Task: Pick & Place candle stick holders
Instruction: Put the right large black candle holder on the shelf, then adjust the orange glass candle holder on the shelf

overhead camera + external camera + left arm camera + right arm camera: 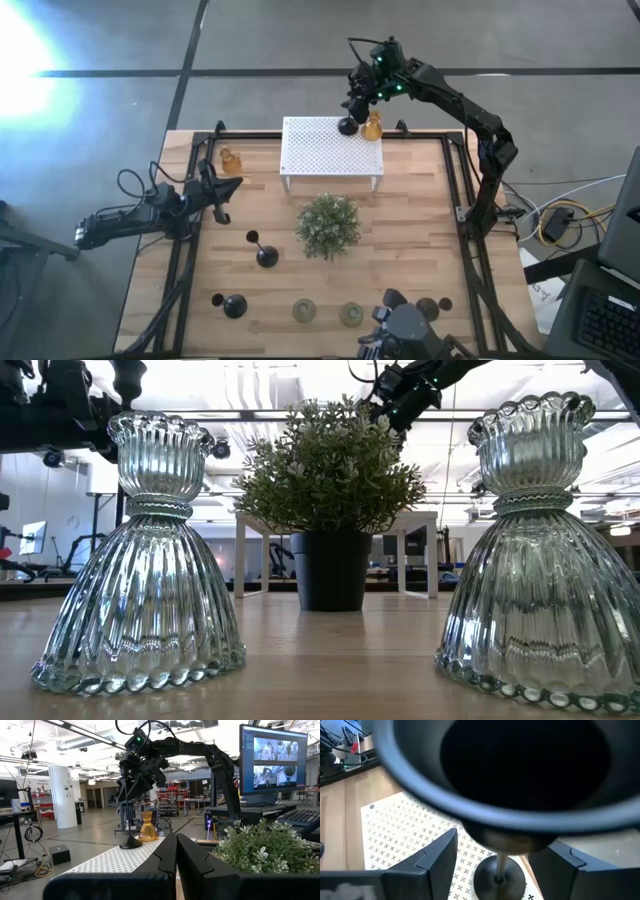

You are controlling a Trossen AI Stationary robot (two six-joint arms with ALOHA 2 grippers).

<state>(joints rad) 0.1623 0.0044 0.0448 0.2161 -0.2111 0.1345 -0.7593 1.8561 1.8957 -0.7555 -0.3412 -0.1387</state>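
A tall black holder (pixel 347 126) stands with its round base (pixel 500 879) on the white perforated stand (pixel 320 150), next to an amber glass holder (pixel 372 126), which also shows in the left wrist view (pixel 146 826). My right gripper (pixel 501 842) is open above the stand's far right corner, a finger on either side of the black holder's thin stem (pixel 501 865) just under its cup; I see no touch. My left gripper (pixel 176 857) is shut and empty at the table's left side (pixel 215 190). A second amber holder (pixel 231 160) stands on the table.
A bushy green plant (pixel 327 225) stands mid-table. Black holders (pixel 265 255) (pixel 233 305) stand at the near left, two pale glass holders (pixel 304 311) (pixel 350 314) along the near edge, and a dark one (pixel 428 307) at the near right. A black frame (pixel 455 190) rims the table.
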